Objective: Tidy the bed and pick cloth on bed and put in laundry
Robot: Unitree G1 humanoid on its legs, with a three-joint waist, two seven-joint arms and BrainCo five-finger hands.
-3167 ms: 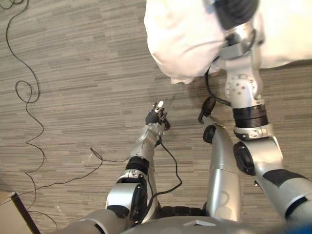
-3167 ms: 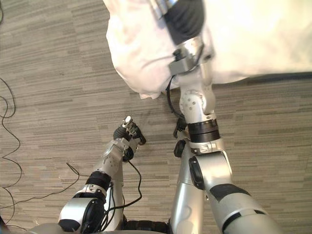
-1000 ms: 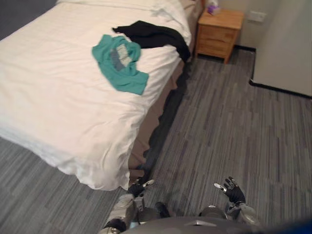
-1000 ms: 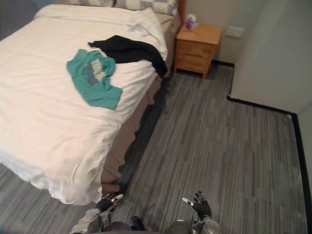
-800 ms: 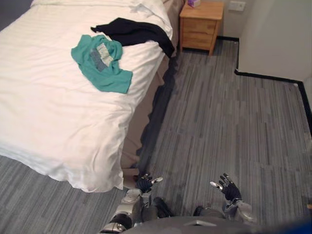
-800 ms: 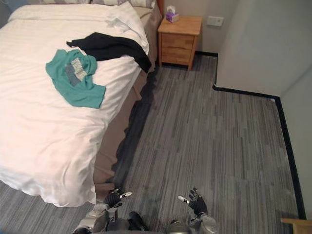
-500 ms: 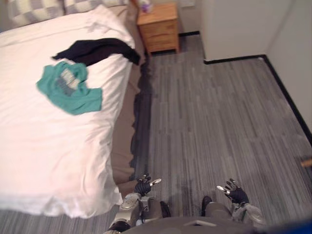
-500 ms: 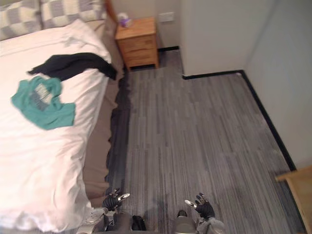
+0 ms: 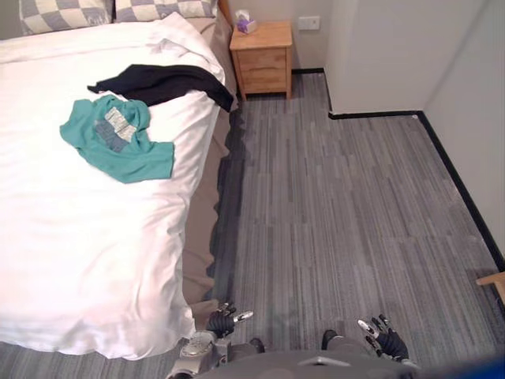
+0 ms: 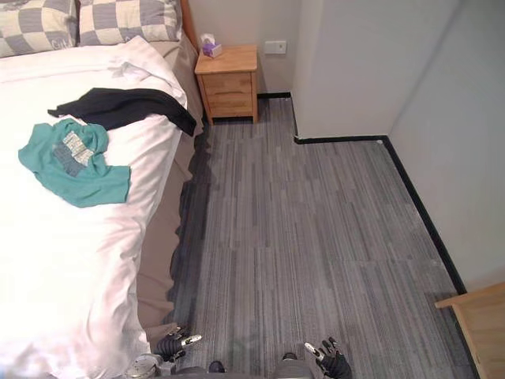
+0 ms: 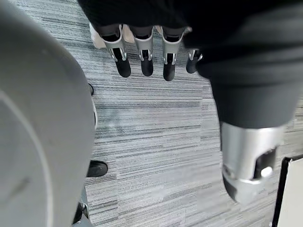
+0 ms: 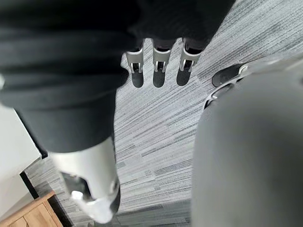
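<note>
Both cloths lie on the white bed (image 9: 87, 260), well apart from the robot. A teal cloth (image 9: 118, 146) is crumpled toward the middle of the cover. A black cloth (image 9: 162, 82) lies beyond it, nearer the checked pillows (image 9: 67, 12), with one end draped over the bed's edge toward the wooden nightstand (image 9: 263, 49). The left hand (image 9: 222, 322) hangs low beside the bed's near corner and the right hand (image 9: 387, 344) low over the grey floor (image 9: 339, 205). In the wrist views each has its fingers straight and apart, holding nothing. Neither cloth is picked up yet, so the laundry part looks not yet begun. The likely trouble is reach: the teal cloth sits in from the edge, and a grab made from too far down the bed could close on the cover instead and drag it into creases, undoing the tidying. The black cloth's overhanging end could slide to the floor if tugged from the wrong side. The two cloths lie just beside each other, perhaps touching, so lifting one may pull the other along. Where the laundry goes I cannot tell from here.
</note>
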